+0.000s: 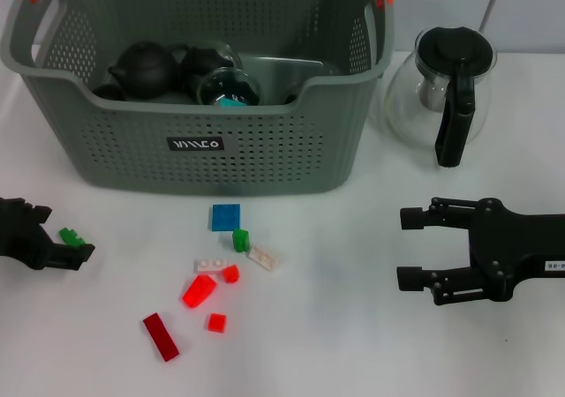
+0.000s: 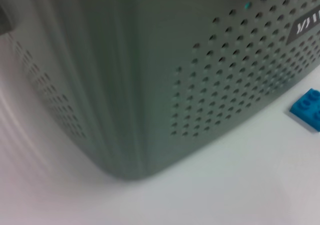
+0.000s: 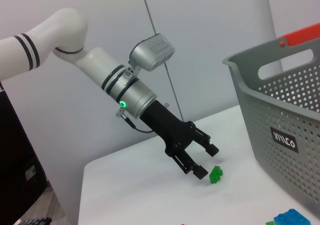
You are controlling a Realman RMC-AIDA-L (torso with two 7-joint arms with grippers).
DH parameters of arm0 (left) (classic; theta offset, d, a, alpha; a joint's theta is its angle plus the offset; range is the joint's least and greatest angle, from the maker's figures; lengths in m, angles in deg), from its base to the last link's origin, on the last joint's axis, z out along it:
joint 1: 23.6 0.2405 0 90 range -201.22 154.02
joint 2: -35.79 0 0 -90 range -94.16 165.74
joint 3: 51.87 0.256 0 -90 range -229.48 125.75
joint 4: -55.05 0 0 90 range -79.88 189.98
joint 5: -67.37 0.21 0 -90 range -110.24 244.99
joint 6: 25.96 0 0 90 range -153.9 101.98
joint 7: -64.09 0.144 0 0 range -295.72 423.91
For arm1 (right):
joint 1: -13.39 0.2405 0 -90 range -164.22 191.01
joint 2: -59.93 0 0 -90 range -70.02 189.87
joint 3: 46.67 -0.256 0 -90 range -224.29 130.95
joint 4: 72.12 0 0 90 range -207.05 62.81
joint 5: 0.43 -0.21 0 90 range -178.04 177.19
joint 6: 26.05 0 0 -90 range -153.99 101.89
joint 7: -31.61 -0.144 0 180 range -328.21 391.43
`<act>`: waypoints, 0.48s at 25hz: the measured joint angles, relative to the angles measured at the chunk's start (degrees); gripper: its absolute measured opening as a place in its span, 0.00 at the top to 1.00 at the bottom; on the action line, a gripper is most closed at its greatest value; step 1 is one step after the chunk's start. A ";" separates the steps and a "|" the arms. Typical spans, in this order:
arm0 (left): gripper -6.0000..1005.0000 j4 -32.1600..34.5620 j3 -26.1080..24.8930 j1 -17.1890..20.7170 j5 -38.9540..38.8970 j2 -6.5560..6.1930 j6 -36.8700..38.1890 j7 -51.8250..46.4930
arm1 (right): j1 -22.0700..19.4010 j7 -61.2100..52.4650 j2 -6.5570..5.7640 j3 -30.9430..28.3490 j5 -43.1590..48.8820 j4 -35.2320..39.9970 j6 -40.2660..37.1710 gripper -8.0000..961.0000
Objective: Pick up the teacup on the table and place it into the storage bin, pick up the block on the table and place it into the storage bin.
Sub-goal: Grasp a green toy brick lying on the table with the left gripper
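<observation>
The grey storage bin (image 1: 265,150) stands at the back of the table; its wall (image 2: 200,85) fills the left wrist view. Dark teapots (image 1: 141,69) and a round cup (image 1: 228,88), possibly the teacup, lie inside it. No teacup stands on the table. A small green block (image 1: 71,236) rests on the table at the far left, by the fingertips of my open left gripper (image 1: 57,234). The right wrist view shows that gripper (image 3: 206,161) low over the table with the green block (image 3: 216,174) just beyond its tips. My right gripper (image 1: 410,247) hovers open and empty at the right.
Several loose blocks lie in front of the bin: a blue one (image 1: 225,216), a green one (image 1: 240,239), a white one (image 1: 263,257), red ones (image 1: 199,291) and a dark red one (image 1: 161,336). A glass coffee pot (image 1: 441,88) stands right of the bin.
</observation>
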 joint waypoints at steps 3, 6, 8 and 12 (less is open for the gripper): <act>0.10 0.08 1.28 0.58 0.01 0.08 -1.40 0.65 | -0.03 0.03 -0.01 -0.04 0.00 0.00 0.00 0.05; 0.10 0.22 2.37 0.77 0.06 0.07 -2.01 0.75 | -0.05 0.03 -0.02 -0.04 0.00 0.00 0.00 0.05; 0.10 0.58 2.72 0.76 0.06 0.07 -2.23 0.74 | -0.06 0.03 -0.02 -0.04 0.00 0.00 0.00 0.05; 0.10 1.90 3.16 0.33 0.28 -0.02 -3.03 0.71 | -0.10 0.02 -0.02 -0.04 0.00 0.00 0.00 0.05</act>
